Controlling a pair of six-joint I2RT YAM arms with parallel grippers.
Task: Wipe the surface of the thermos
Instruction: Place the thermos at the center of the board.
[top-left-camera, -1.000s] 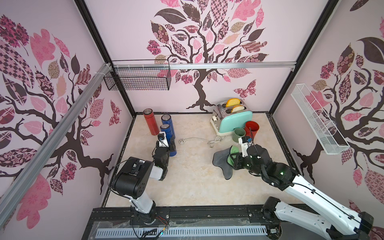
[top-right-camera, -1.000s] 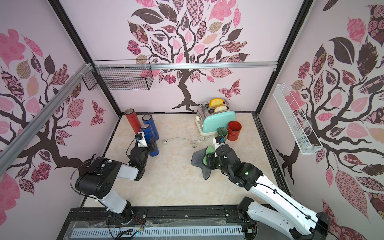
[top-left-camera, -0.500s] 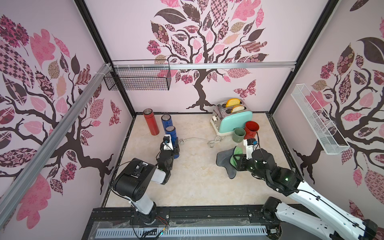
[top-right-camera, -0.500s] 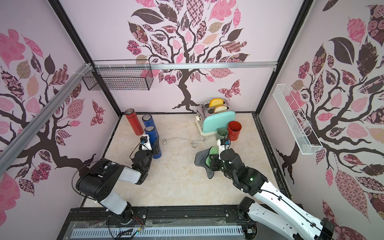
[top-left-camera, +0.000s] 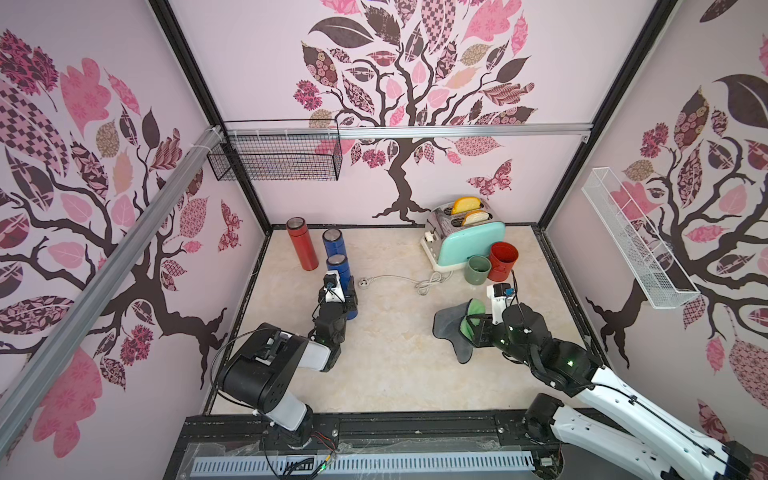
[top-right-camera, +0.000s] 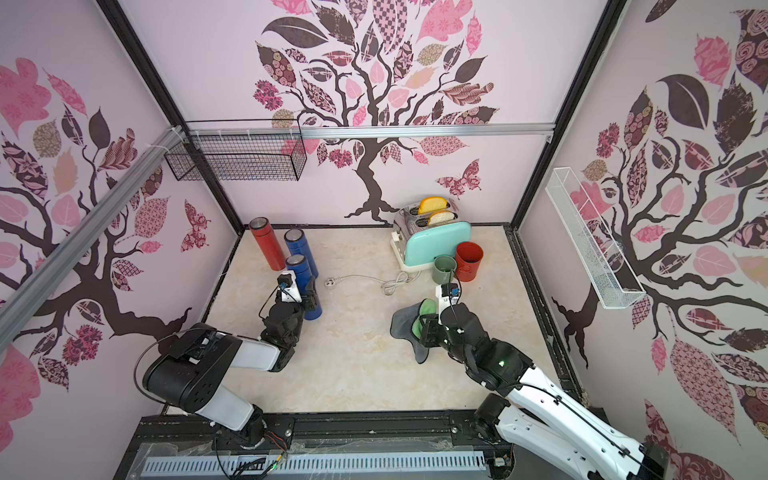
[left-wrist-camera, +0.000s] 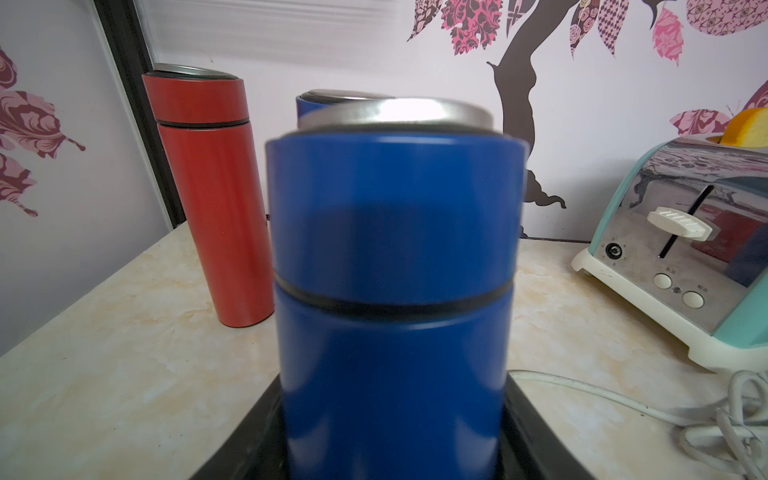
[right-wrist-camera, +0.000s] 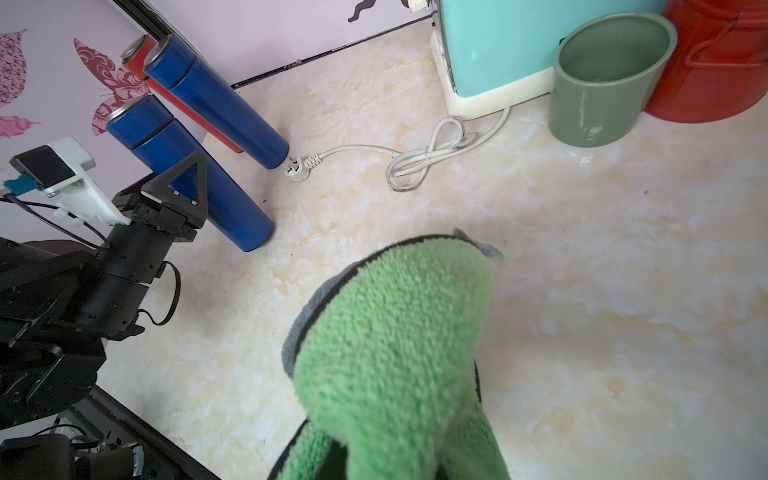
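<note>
The blue thermos (left-wrist-camera: 392, 249) that must be wiped stands upright, well to the left of the toaster (top-left-camera: 469, 245) and a little nearer to the robot than it. The jaws of the left arm (top-left-camera: 291, 353) are closed on the middle of this thermos, one on each side, below the black ring of its cap. This hold seems chosen to stop the thermos from tipping when it is rubbed. Whether its base rests on the counter (top-left-camera: 395, 374) or hangs just above it cannot be told. The jaws of the right arm (top-left-camera: 561, 365) are closed on a cloth (right-wrist-camera: 395, 340), green on one face and grey on the other, which hangs in front of the toaster, on the robot's side of the green cup (top-left-camera: 477, 270). The cloth is folded over the jaws with the soft green face toward the gripper and the grey face toward the thermos. Cloth and thermos are well apart, so no wiping is happening yet. A second blue thermos (top-left-camera: 333, 243) and a red thermos (top-left-camera: 301, 245) stand farther left of the toaster, near the back wall, and are not held.
</note>
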